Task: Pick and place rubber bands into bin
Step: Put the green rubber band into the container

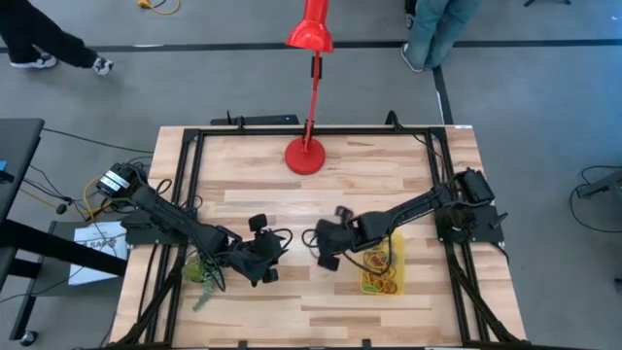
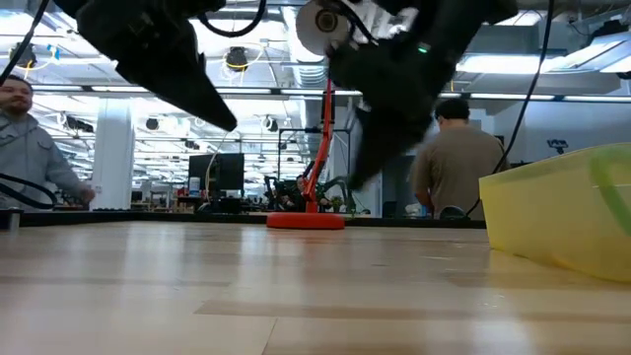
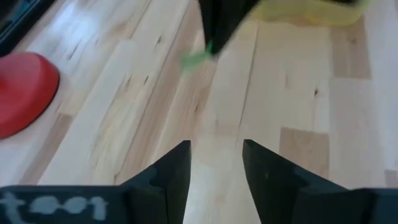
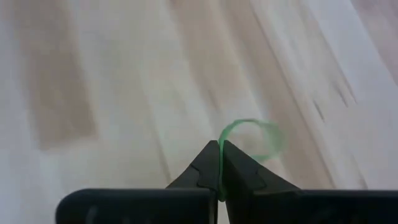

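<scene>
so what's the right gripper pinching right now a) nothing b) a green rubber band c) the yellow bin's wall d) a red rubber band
b: in the right wrist view the right gripper is shut with a green rubber band looping out from between its fingertips over the bare wooden table.

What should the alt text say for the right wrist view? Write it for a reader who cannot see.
The right claw, fingers pressed together, pinches a thin green rubber band whose loop sticks out past the fingertips. Behind it lies the blurred light wooden table, with nothing else in this view.
</scene>
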`<state>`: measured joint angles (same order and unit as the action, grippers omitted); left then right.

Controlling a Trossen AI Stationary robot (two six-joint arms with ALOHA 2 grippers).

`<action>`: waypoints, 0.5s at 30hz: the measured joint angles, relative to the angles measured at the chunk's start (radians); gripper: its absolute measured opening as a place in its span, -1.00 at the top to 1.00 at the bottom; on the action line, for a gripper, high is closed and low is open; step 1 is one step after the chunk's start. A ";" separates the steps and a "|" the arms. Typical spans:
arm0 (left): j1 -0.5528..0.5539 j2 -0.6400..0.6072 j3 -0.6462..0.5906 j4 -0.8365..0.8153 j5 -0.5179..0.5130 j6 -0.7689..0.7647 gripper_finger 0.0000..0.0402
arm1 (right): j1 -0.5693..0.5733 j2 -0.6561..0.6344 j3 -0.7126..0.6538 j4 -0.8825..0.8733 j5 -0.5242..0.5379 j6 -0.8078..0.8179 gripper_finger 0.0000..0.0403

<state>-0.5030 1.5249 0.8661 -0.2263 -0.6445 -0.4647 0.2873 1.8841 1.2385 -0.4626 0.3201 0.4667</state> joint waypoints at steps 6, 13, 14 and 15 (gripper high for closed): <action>0.000 0.000 0.000 -0.024 -0.010 -0.005 0.31 | 0.031 -0.110 0.000 -0.437 -0.003 0.233 0.99; 0.000 0.000 0.000 -0.026 -0.012 -0.005 0.31 | 0.223 -0.265 0.000 -0.838 -0.067 0.669 0.99; 0.000 0.000 0.000 -0.026 -0.014 -0.005 0.31 | 0.258 -0.271 0.000 -0.856 -0.041 0.716 0.99; 0.000 0.000 0.000 -0.026 -0.015 -0.005 0.31 | 0.288 -0.272 0.000 -0.865 -0.008 0.751 0.98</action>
<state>-0.5030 1.5249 0.8661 -0.2527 -0.6593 -0.4695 0.5756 1.6124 1.2388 -1.3278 0.3123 1.2181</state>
